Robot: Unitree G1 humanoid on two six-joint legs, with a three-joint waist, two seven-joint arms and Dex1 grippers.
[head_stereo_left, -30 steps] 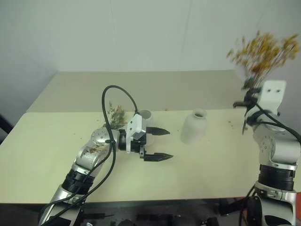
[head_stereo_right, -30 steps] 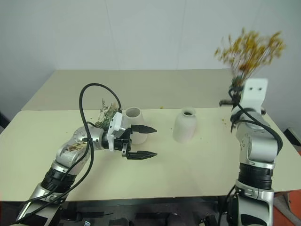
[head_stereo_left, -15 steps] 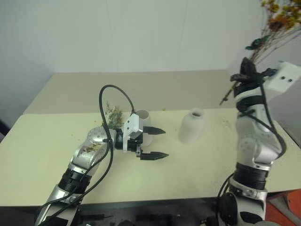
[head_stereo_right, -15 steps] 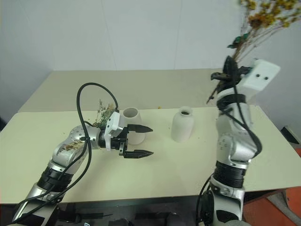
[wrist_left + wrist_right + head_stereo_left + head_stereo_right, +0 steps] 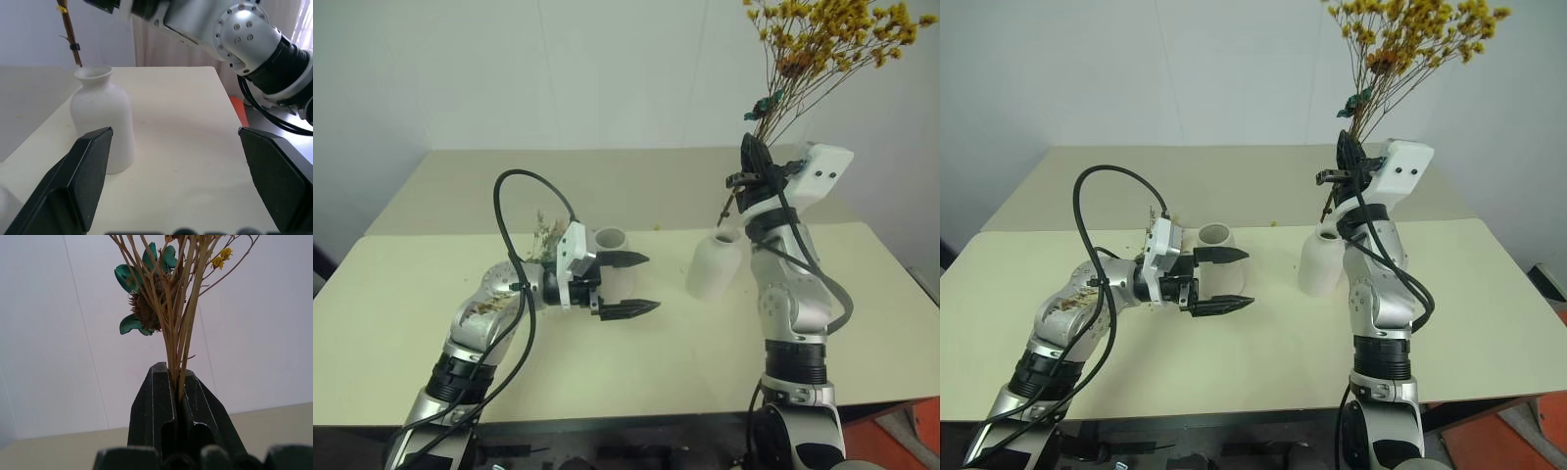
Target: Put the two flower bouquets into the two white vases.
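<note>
The table [image 5: 431, 294] in front of the rounded vase [image 5: 715, 266] is bare, so a hand can pass there. The open left gripper [image 5: 634, 284] is in front of the cone vase.

no legible text, labels, brand marks, numbers or signs in any view.
</note>
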